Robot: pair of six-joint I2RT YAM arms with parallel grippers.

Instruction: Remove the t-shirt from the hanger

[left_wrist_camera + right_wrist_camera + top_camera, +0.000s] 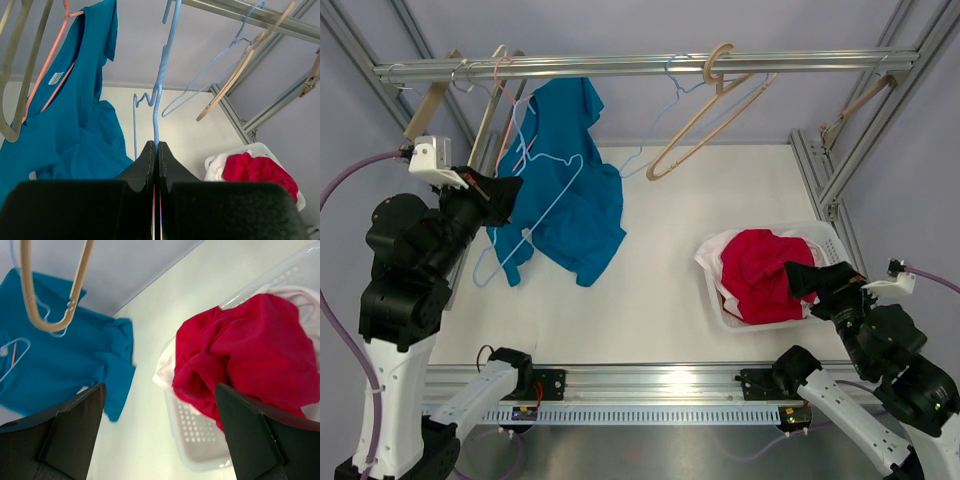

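Two hands are at work, well apart from each other. The left hand (503,195) is raised and its fingers are pressed fully together, with the blue wire hanger (159,92) pinched in the seam between their tips. From that grip the wire rises straight ahead of the hand towards the rail (620,66).

The teal t-shirt (570,200) hangs just beside this hand, and from above its near edge seems to touch the fingers. The cloth drops from the rail, beyond the hand, down onto the white tabletop (650,270) below it. In the left wrist view a pink hanger (53,50) runs through the neck opening next to the white label. Seen from above, the blue wire lies across the front of the shirt, but whether any of it passes inside the cloth cannot be told.

The right hand (820,285) has its fingers (75,425) spread wide and grips nothing. It hovers well above the right side of a white basket (195,435). A red garment (760,270) is heaped there directly ahead of the open fingers and a white cloth under it spills over the rim. A wooden hanger (705,125) dangles from the rail far ahead of this hand, and the t-shirt lies farther off beyond that, towards the other hand.
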